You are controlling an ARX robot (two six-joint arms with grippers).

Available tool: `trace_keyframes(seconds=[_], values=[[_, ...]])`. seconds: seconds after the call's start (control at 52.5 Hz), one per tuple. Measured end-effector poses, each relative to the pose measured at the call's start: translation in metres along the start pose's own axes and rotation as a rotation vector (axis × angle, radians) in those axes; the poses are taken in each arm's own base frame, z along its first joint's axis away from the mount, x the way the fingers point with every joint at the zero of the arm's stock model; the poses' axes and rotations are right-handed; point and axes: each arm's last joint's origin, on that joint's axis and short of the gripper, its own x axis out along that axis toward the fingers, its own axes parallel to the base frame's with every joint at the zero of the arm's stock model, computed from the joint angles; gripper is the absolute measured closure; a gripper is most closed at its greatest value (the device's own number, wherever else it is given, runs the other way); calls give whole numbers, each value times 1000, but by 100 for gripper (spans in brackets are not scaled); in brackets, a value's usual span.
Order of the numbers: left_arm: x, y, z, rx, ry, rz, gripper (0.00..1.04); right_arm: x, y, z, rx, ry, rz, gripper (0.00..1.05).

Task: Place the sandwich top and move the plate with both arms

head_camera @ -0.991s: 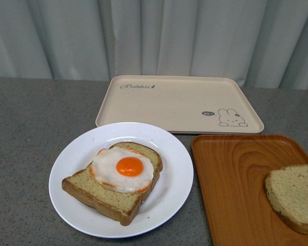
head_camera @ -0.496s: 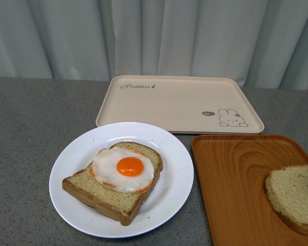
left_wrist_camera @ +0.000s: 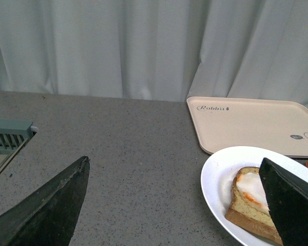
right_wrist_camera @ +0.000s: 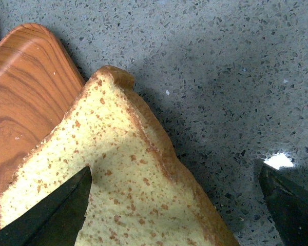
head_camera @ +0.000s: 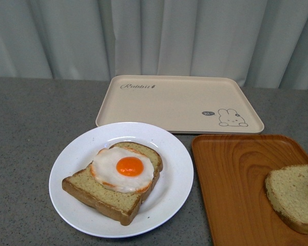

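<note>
The white plate (head_camera: pixel 172 173) lies at the front centre of the grey counter and carries a bread slice topped with a fried egg (head_camera: pixel 129 168). The sandwich top (head_camera: pixel 294 197), a plain tan slice, rests at the right end of the wood-grain tray (head_camera: pixel 236 179). No gripper shows in the front view. My left gripper (left_wrist_camera: pixel 174 164) hangs open beside the plate (left_wrist_camera: pixel 215 177), one finger in front of the egg slice (left_wrist_camera: pixel 245 204). My right gripper (right_wrist_camera: pixel 174 171) is open just above the sandwich top (right_wrist_camera: pixel 118 169); one finger is over the bread, the other over bare counter.
A beige rabbit-print tray (head_camera: pixel 179 102) lies behind the plate, against a pale curtain. The wood-grain tray (right_wrist_camera: pixel 25 87) sits right of the plate, close to its rim. A grey-green slotted object (left_wrist_camera: pixel 7 137) stands at the counter's edge in the left wrist view.
</note>
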Motion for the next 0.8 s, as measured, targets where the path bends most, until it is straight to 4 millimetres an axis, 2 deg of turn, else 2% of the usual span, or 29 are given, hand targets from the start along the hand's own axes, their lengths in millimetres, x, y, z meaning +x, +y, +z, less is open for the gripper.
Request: trace_keyframes(seconds=[0.534,0.801], values=[[0,0,0,0,0,0,6,4,5,-6,-20,2,-5,10],[0,0,0,0,0,0,6,4,6,-5,-34,1,7,61]])
